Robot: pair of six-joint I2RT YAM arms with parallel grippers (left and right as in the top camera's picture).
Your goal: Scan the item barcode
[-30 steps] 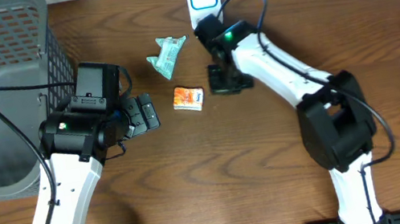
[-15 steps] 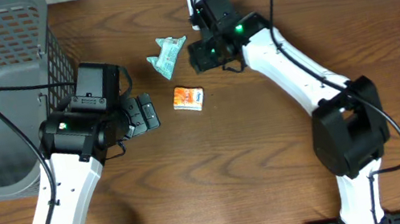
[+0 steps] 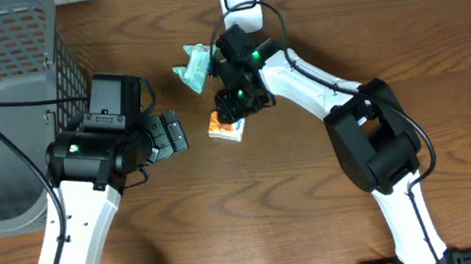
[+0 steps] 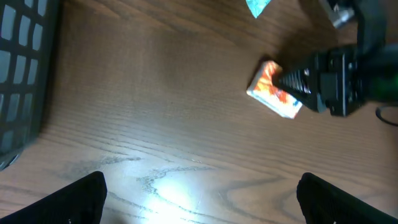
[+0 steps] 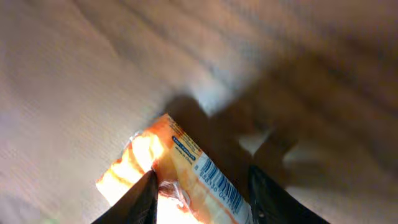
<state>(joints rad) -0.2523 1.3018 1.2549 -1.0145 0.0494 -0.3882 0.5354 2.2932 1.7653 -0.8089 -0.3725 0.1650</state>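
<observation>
The left gripper (image 3: 169,133) gapes wide; the right gripper (image 3: 229,106) points down, jaws half apart

Orange packet (image 4: 273,94) against the right pincer (image 4: 287,81)

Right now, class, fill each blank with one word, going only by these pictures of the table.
The packet between the fingers of the right gripper is ____ and white.
The grey mesh basket stands beside the ____ arm.
The barcode shows only in the ____ wrist view.
The left gripper has its jaws ____.
Missing words: orange; left; right; open.
</observation>
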